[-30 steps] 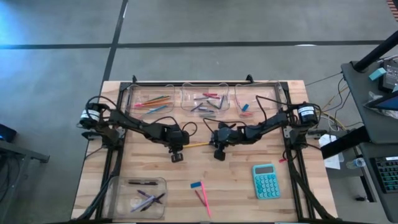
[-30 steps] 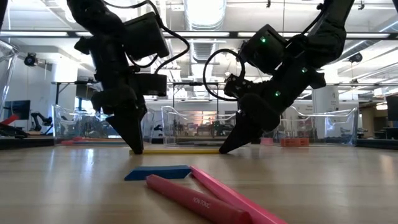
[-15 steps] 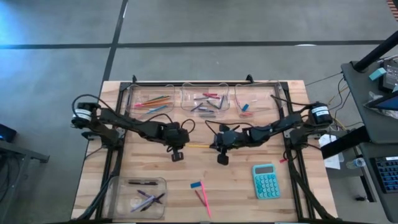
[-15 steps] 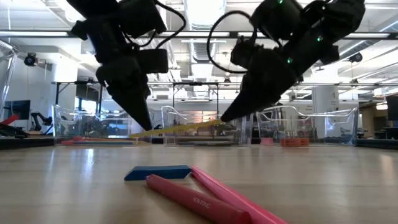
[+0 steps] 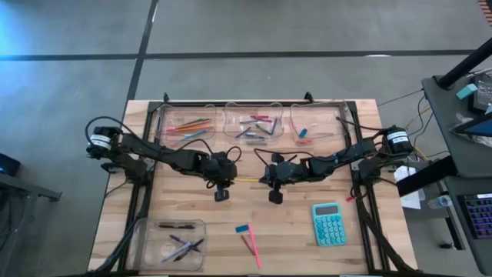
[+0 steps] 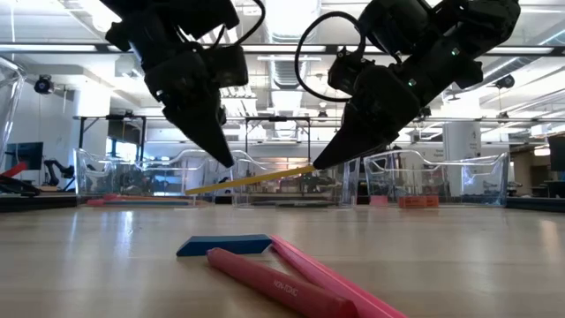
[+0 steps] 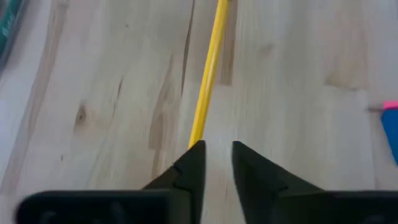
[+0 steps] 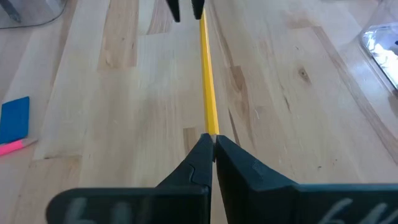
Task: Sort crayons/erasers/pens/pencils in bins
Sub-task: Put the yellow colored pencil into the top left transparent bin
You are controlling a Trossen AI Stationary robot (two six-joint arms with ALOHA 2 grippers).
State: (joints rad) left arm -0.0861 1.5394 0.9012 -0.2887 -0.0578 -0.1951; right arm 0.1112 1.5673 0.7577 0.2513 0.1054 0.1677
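Yellow is the colour to watch: a long yellow pencil (image 6: 250,180) hangs above the wooden surface (image 5: 184,201) near its middle, slanting so the end nearer the left arm sits lower. Your right tool (image 8: 212,140) is clenched on its higher end, the two dark fingers pinched tight around the shaft in the right wrist view. Your left tool (image 7: 217,149) sits at the other end with its fingers a little parted; the pencil passes behind the tip of one finger rather than through the gap between them, so that side has let go.

From above, both tools meet just below the row of three clear bins (image 5: 250,122) along the far edge. You can see orange, red and blue pencils (image 5: 190,127) in the left one, mixed crayons (image 5: 254,127) in the middle one, and small blue and red erasers (image 5: 303,135) in the right one. A fourth bin (image 5: 172,243) at the near left corner holds dark pens (image 5: 181,245).

Loose on the surface near the front edge you have a flat blue eraser (image 6: 222,245) touching two pink pencils (image 6: 296,280), and a teal calculator (image 5: 329,224) lies off to the right of them.
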